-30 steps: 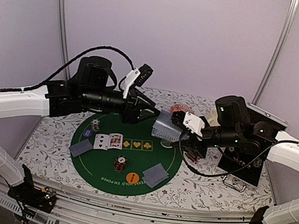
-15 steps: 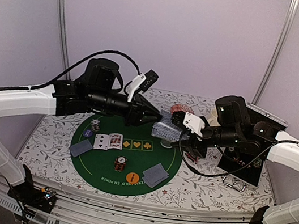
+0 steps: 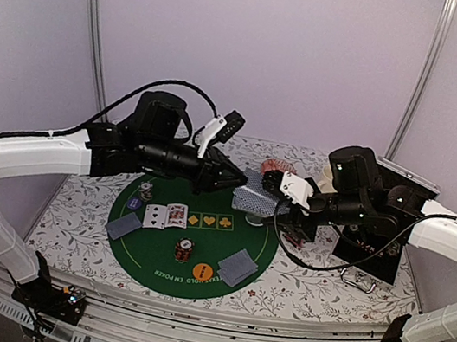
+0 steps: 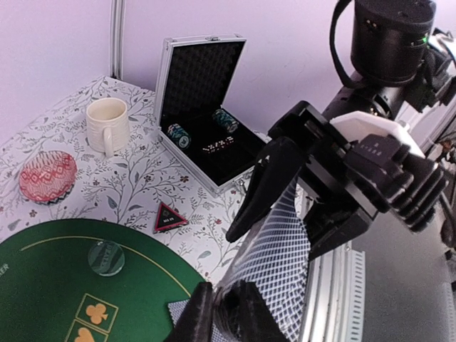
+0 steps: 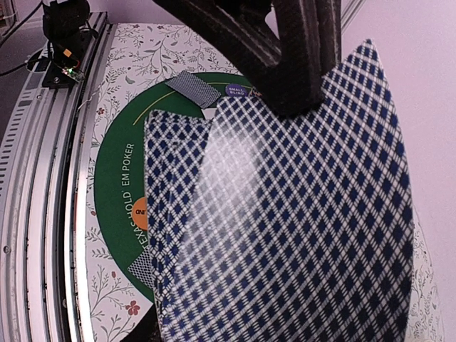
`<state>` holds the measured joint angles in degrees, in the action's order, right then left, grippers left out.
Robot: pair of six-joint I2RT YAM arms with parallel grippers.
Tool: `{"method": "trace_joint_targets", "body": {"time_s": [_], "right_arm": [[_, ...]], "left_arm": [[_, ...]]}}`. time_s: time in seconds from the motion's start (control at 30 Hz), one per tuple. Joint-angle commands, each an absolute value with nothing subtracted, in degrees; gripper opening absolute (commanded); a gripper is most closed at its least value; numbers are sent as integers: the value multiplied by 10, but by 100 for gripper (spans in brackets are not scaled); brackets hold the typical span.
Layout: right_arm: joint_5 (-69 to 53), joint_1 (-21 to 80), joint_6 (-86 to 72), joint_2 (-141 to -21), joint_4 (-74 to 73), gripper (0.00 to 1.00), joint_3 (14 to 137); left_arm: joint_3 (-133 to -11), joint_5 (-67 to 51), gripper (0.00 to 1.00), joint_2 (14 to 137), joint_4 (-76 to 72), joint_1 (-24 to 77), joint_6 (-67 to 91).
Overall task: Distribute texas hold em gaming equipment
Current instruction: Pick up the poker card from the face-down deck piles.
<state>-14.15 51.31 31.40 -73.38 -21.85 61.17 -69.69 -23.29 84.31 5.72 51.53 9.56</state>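
My right gripper (image 3: 278,199) is shut on a deck of grey-blue-backed playing cards (image 3: 252,198), held upright above the green mat's (image 3: 225,242) far right edge. The deck fills the right wrist view (image 5: 285,228) and hides my right fingers there. My left gripper (image 3: 234,177) is at the deck's edge, its jaws closed on the top card (image 4: 274,249), which bows away from the deck. On the mat lie two face-up cards (image 3: 167,215), two face-down pairs (image 3: 124,226) (image 3: 237,266), chip stacks (image 3: 184,251) (image 3: 146,191), an orange button (image 3: 203,269) and a blue button (image 3: 134,203).
A pale-green button (image 4: 106,257) sits at the mat's far edge. A black-and-red triangular marker (image 4: 168,217) lies on the floral cloth. An open metal chip case (image 4: 206,135), a cream mug (image 4: 107,125) and a pink-patterned bowl (image 4: 48,176) stand behind.
My left gripper has dropped slightly and closed at the deck and now pinches its top card. The right arm and deck have stayed still.
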Motion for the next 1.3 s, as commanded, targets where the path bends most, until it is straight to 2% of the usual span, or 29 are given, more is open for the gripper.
{"method": "trace_joint_targets", "body": {"time_s": [0.0, 0.03, 0.8, 1.0, 1.07, 1.27], "right_arm": [[-145, 510, 316, -714, -208, 43, 620], [-145, 510, 316, -714, -208, 43, 620], [-138, 508, 317, -711, -207, 43, 608], [-141, 505, 316, -705, -208, 43, 604], [-144, 505, 316, -703, -209, 43, 604], [-147, 505, 317, -703, -208, 43, 604]], "left_arm": [[-717, -262, 4, 845, 66, 511, 94], [-717, -265, 0, 843, 65, 511, 94], [-678, -270, 0, 749, 46, 485, 89], [-661, -158, 0, 691, 63, 431, 82], [-667, -82, 0, 687, 94, 422, 63], [-690, 107, 0, 750, 166, 421, -12]]}}
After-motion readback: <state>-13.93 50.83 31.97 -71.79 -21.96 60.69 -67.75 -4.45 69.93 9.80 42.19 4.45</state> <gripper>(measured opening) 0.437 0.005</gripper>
